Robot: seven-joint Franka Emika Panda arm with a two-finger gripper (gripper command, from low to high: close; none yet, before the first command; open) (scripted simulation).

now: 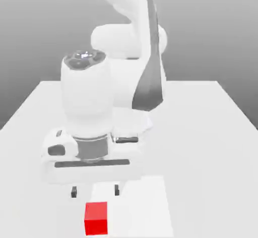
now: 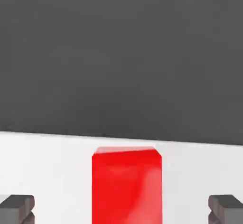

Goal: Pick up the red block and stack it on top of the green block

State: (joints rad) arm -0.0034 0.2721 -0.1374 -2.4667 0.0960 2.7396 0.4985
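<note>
Squarely centred: bright red block (image 2: 126, 185), smooth matte faces.

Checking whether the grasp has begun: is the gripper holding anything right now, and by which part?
Nothing is held. The gripper is open, its fingertips spread wide and clear of the red block's sides, with the block lying between them on the table.
</note>
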